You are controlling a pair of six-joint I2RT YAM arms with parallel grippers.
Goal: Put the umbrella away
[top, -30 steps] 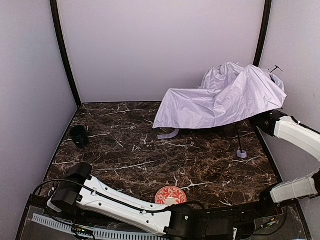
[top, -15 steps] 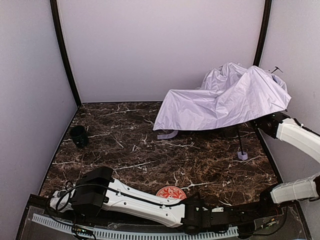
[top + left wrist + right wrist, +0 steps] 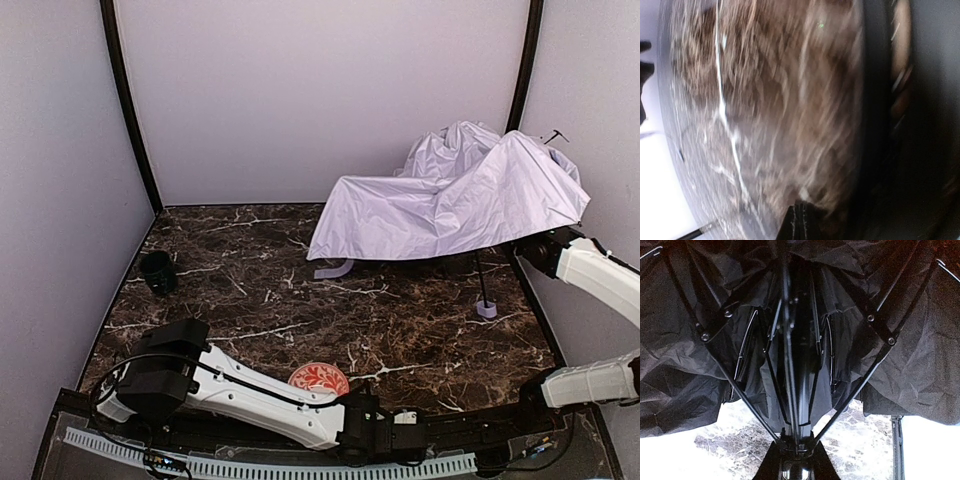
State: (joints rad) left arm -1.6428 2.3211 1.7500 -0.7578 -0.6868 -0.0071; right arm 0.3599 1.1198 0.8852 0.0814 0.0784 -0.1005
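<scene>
At the bottom of the overhead view, the left gripper [image 3: 799, 222] is pinched fully together and empty above the table [image 3: 250, 300], with a red-patterned bowl [image 3: 318, 378] just beyond its arm. Farther up on the right, the umbrella [image 3: 450, 205] has its knob [image 3: 485, 309] down on the marble and its canopy spread. Beneath the canopy, the right gripper [image 3: 796, 460] holds the shaft [image 3: 790, 390] in a narrow grip. Collapsing looks barely begun; folding, strapping and stowing remain.

The umbrella [image 3: 450, 205] is crinkled, faintly shiny cloth, and the table [image 3: 250, 290] is glossy veined stone.
</scene>
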